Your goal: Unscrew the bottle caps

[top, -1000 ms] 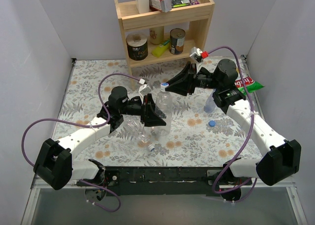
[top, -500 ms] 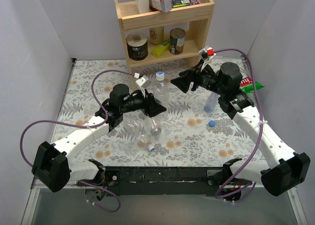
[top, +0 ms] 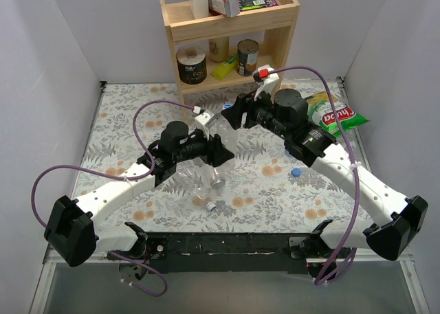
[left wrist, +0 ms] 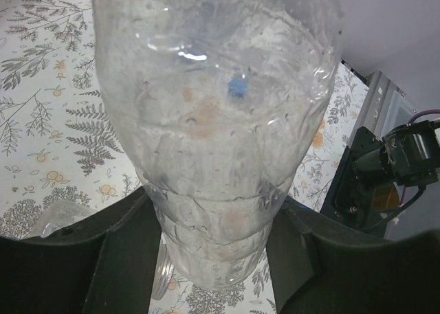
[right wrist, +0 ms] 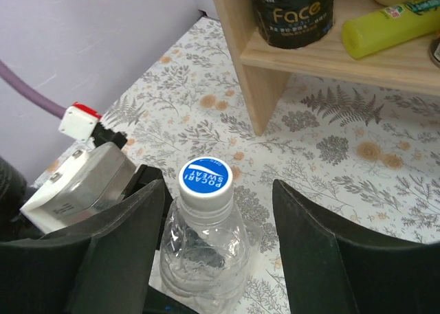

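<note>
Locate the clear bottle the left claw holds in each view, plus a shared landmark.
Top external: bottle at centre, upright.
Left wrist: bottle fills the middle, left claw shut on it.
Right wrist: bottle bottom centre, blue cap up, inside the open right claw.
Shared landmark: floral tablecloth.

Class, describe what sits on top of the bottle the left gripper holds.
A blue-and-white cap tops the bottle, flanked by the open right gripper. The mouth beneath is covered.

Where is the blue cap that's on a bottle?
On top of the bottle the left hand holds upright, mid-table just in front of the wooden shelf; the right wrist view shows the cap framed by the open right hand.
</note>
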Controlling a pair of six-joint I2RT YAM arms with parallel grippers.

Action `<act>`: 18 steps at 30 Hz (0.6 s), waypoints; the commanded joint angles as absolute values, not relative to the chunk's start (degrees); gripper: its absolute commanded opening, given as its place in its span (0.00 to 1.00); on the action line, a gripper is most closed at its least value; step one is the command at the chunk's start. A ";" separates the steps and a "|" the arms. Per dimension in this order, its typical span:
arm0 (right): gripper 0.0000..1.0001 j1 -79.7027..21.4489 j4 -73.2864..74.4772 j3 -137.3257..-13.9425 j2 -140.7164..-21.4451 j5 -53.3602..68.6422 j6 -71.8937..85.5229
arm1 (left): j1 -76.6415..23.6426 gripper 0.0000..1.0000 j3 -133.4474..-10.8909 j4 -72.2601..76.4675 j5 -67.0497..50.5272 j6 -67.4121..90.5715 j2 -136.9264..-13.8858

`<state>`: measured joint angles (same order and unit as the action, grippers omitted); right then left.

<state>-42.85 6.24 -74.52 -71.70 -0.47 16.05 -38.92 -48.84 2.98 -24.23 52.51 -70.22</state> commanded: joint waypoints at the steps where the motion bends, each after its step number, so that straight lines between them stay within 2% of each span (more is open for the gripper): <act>1: 0.70 -43.68 7.73 -78.31 -73.56 -6.41 15.73 | -39.73 0.41 -51.50 2.29 -22.33 51.07 -70.31; 7: 0.67 -43.77 6.51 -77.61 -73.92 -5.89 16.35 | -40.25 0.41 -51.50 2.20 -22.50 50.80 -70.22; 10: 0.59 -43.77 5.28 -76.91 -73.92 -5.19 16.44 | -40.52 0.41 -51.77 1.76 -22.50 50.28 -70.49; 18: 0.29 -43.68 4.66 -76.47 -74.97 -1.41 15.82 | -41.04 0.41 -52.03 1.06 -21.80 49.39 -70.40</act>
